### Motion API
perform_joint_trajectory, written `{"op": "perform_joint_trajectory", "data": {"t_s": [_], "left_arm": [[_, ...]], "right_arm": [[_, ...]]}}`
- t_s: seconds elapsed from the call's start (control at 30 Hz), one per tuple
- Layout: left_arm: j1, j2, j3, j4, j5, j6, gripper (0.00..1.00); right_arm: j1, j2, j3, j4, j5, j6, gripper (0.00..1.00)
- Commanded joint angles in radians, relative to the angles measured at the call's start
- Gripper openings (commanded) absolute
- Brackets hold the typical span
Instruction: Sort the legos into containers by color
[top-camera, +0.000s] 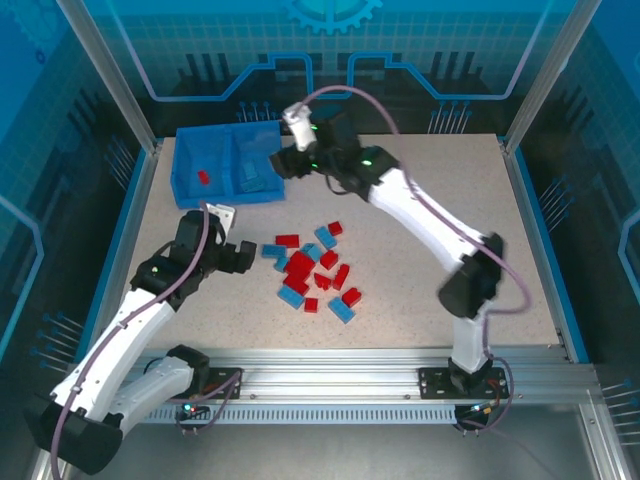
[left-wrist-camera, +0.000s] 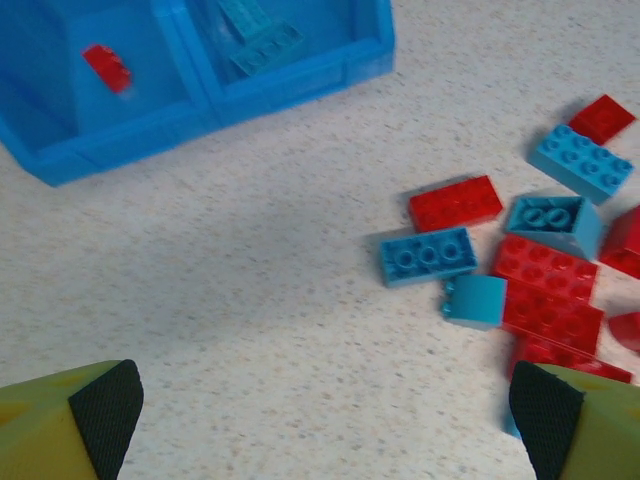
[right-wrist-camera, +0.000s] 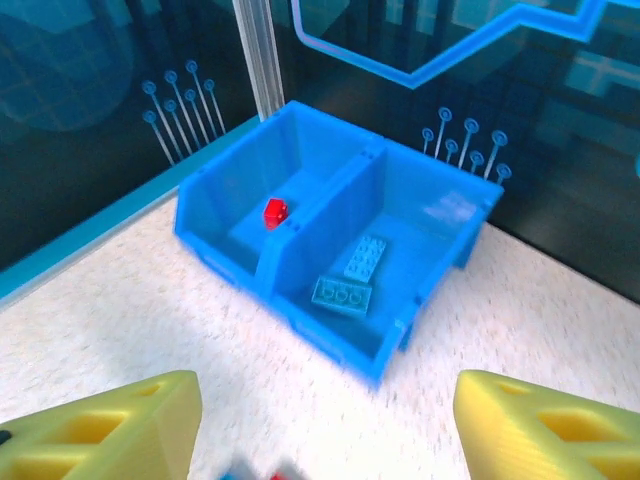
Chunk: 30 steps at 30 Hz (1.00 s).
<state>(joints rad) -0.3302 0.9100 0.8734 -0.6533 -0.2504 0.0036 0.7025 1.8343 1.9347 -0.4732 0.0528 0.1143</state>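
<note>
No legible text or labels anywhere.

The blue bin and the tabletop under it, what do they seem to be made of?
Blue bin: likely moulded plastic, smooth and slightly glossy, with thin uniform walls. Tabletop: probably speckled laminate, matt, beige with fine dark flecks; could be stone-look composite.

Glossy plastic bin (right-wrist-camera: 300, 270); matt speckled table (left-wrist-camera: 250, 300).
</note>
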Motion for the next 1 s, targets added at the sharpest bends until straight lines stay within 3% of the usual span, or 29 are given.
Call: {"op": "perform_joint_trajectory", "data": {"t_s": [0.0, 0.13, 0.23, 0.33, 0.4, 0.57, 0.8, 0.97], "left_arm": [[-0.012, 0.068, 0.072, 0.034, 0.152, -0.16, 0.99], [-0.11, 0.219, 0.131, 0.138, 0.199, -0.39, 0.99], [-0.21, 0.405, 0.238, 0.18, 0.164, -0.428, 0.99], [-0.256, 0.633, 0.381, 0.174, 0.176, -0.343, 0.98], [-0.256, 0.787, 0.5, 0.137, 0.24, -0.271, 0.96], [-0.256, 1.061, 0.723, 0.045, 0.316, -0.034, 0.91], [-0.224, 1.257, 0.892, -0.027, 0.323, 0.154, 0.87], [-0.22, 1.355, 0.977, -0.046, 0.302, 0.215, 0.78]], "right_arm": [[-0.047, -0.173, -0.295, -0.068, -0.053, 0.104, 0.7], [-0.099, -0.401, -0.606, -0.063, -0.062, 0.237, 0.78], [-0.123, -0.525, -0.771, -0.079, -0.047, 0.314, 0.81], [-0.13, -0.629, -0.926, -0.046, -0.05, 0.37, 0.82], [-0.13, -0.691, -1.008, -0.023, -0.047, 0.398, 0.84], [-0.136, -0.852, -1.154, -0.05, -0.002, 0.432, 0.97], [-0.14, -1.118, -1.311, -0.105, -0.029, 0.483, 1.0], [-0.141, -1.19, -1.33, -0.117, -0.025, 0.505, 1.0]]}}
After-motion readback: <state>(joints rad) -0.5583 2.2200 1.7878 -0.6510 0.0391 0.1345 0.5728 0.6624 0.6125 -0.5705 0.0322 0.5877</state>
